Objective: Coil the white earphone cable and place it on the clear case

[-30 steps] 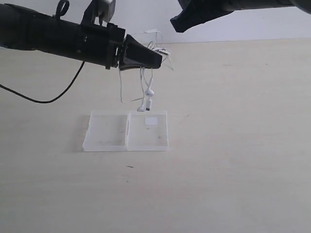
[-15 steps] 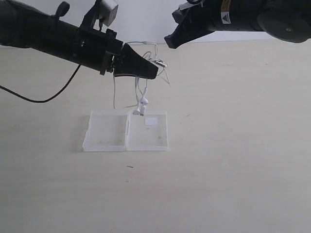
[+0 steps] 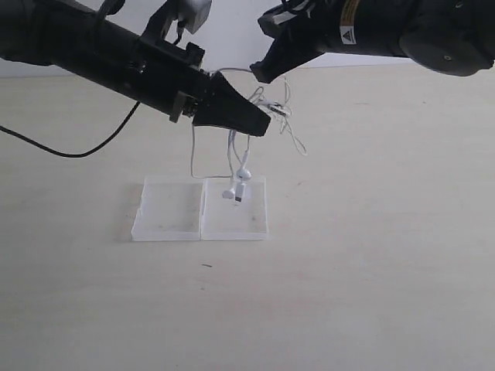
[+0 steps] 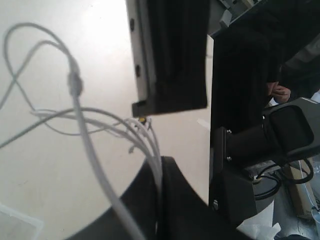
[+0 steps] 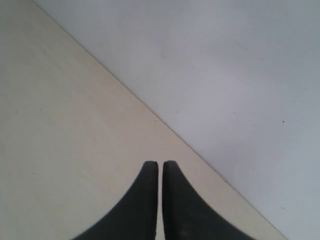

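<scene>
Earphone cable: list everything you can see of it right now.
The white earphone cable is a very thin white wire, bunched in loose tangled loops, not a neat coil. The left hand pinches the bundle in the air. Strands hang down; two earbuds dangle over the clear case, exterior-view right half; contact cannot be told. Loops spread near the right hand.

white earphone cable [image 3: 244, 175]: white, wire and earbuds alike
clear case [image 3: 174, 210]: transparent, faintly frosted, with the beige beneath showing through
left gripper [image 3: 259, 124]: matte black
right gripper [image 5: 160, 167]: black
sticker [image 3: 348, 34]: white with a dark triangle, on the right arm
table [image 3: 371, 232]: pale beige, plain, a few dark specks
wall [image 3: 232, 31]: plain greyish white
arm cable [image 3: 93, 147]: black
</scene>
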Available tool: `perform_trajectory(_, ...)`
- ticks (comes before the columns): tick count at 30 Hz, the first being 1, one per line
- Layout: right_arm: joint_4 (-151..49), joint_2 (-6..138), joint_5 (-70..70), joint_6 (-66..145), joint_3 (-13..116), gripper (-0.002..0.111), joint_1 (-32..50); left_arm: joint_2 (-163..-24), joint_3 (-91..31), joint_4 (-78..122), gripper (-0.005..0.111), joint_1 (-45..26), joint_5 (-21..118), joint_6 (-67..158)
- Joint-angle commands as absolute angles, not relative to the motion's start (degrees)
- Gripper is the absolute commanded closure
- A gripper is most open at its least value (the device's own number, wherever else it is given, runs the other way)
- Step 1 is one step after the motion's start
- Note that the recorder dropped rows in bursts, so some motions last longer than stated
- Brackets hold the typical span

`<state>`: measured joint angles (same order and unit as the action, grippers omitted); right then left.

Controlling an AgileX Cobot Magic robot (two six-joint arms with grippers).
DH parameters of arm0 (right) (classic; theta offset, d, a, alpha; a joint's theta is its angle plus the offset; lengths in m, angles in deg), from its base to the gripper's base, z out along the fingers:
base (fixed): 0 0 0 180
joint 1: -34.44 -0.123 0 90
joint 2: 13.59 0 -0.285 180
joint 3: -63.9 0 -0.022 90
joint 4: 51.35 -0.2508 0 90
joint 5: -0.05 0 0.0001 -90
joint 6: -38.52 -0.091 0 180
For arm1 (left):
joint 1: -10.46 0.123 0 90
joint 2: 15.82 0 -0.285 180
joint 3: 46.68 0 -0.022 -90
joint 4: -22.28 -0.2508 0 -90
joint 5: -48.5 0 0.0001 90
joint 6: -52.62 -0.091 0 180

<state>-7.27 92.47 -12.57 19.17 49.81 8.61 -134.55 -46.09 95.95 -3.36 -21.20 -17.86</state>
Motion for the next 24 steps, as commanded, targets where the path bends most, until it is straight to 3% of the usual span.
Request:
perform_trajectory(1,-1.2,92.4,-10.0,20.3,49.9,0.107,8.9,-134.0,-46.0,95.4,0.107,-3.6,-21.5,-17.6)
perform_trajectory(13,16.2,93.6,-14.4,18.7,47.0,0.108,8.9,-134.0,-46.0,93.0,0.107,-3.6,-21.5,-18.2)
perform_trajectory(24,48.6,93.3,-25.1,-6.6,47.1,0.108,8.9,-134.0,-46.0,92.9,0.107,-2.7,-21.5,-19.8)
